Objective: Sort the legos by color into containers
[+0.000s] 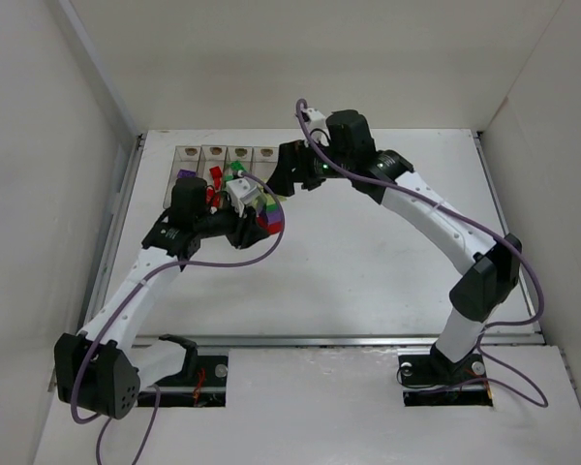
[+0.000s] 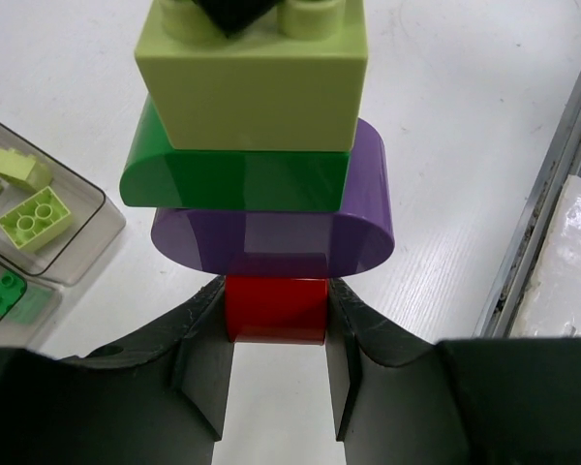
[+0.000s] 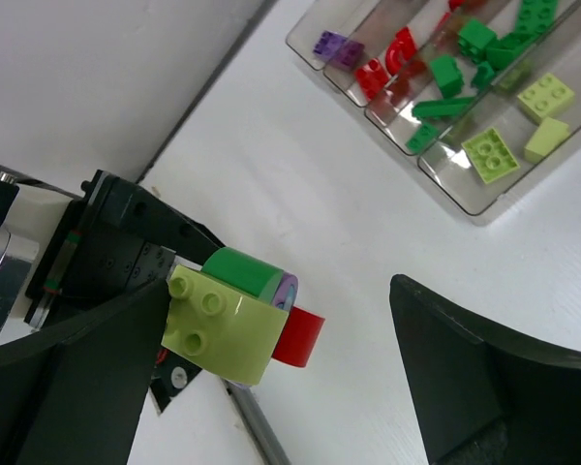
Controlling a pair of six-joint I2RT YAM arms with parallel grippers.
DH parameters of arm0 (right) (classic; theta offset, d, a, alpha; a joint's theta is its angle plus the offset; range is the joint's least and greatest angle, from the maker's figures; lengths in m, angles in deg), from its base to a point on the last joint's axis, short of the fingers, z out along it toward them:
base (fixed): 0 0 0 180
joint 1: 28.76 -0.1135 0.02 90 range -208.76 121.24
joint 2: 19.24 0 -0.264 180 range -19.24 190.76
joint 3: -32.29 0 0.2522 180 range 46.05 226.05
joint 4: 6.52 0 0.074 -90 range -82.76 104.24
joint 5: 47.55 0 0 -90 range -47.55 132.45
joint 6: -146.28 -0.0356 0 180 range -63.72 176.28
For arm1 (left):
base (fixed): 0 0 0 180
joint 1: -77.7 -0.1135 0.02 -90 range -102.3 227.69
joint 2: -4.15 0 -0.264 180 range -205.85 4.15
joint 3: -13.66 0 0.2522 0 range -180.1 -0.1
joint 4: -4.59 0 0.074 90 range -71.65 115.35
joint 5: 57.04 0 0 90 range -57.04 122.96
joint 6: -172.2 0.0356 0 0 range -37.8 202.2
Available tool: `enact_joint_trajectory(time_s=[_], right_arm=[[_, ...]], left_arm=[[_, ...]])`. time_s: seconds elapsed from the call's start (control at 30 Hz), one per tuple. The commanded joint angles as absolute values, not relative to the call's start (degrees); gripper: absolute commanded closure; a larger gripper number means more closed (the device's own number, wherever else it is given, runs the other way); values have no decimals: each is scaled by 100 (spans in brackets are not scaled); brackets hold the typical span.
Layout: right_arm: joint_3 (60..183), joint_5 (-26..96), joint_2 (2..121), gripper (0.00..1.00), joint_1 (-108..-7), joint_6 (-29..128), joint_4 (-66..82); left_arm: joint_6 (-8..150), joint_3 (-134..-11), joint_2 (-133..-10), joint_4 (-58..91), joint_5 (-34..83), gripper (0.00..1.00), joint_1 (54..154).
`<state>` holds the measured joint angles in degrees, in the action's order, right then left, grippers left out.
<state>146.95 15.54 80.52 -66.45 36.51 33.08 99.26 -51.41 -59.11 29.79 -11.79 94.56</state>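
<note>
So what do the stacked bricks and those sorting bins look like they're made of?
Stacked bricks: probably hard plastic, smooth and glossy; soft highlights run across their faces. Bins: likely clear, slightly smoky plastic, since loose bricks and the table show through the walls.

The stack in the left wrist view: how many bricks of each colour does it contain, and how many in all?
lime brick: 1
green brick: 1
purple brick: 1
red brick: 1
Total: 4
</note>
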Motion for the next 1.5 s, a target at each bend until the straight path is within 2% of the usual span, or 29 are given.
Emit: enact_joint_trajectory(time_s=[0.0, 0.33, 0.67, 0.83, 1.03, 1.17, 1.2, 1.27, 1.33, 1.37, 1.47], right_arm=[[14976, 2162, 8069, 0, -6743, 3853, 3800], [15029, 1732, 8069, 6, -6971, 3906, 3686], [15284, 1732, 8192, 4, -7025, 3906, 3791], [15222, 1679, 8297, 17, -7077, 3906, 3738], [15468, 1731, 8403, 19, -7077, 3906, 3677], [15521, 1732, 8403, 36, -7077, 3906, 3677], [15521, 1732, 8403, 50, -7077, 3906, 3677], [15521, 1732, 8403, 63, -7077, 3853, 3625], [15521, 1732, 8403, 84, -7077, 3853, 3624], [15521, 1784, 8403, 84, -7077, 3853, 3624], [15582, 1941, 8351, 97, -7077, 3791, 3501]], left_arm=[[9899, -5486, -5842, 2696, -1274, 100, 9431], [9899, -5380, -5842, 2696, -871, 100, 9431], [9952, -5380, -5842, 2801, -747, 100, 9431], [9952, -5380, -5842, 2801, -694, 100, 9431], [9899, -5327, -5842, 2801, -747, 100, 9431], [9899, -5327, -5842, 2801, -747, 100, 9431], [9899, -5275, -5842, 2801, -747, 100, 9431], [9899, -5275, -5842, 2801, -747, 100, 9431], [9899, -5214, -5842, 2801, -686, 100, 9431], [9899, -5213, -5842, 2801, -686, 100, 9431], [9951, -4968, -5842, 2854, -554, 100, 9431]])
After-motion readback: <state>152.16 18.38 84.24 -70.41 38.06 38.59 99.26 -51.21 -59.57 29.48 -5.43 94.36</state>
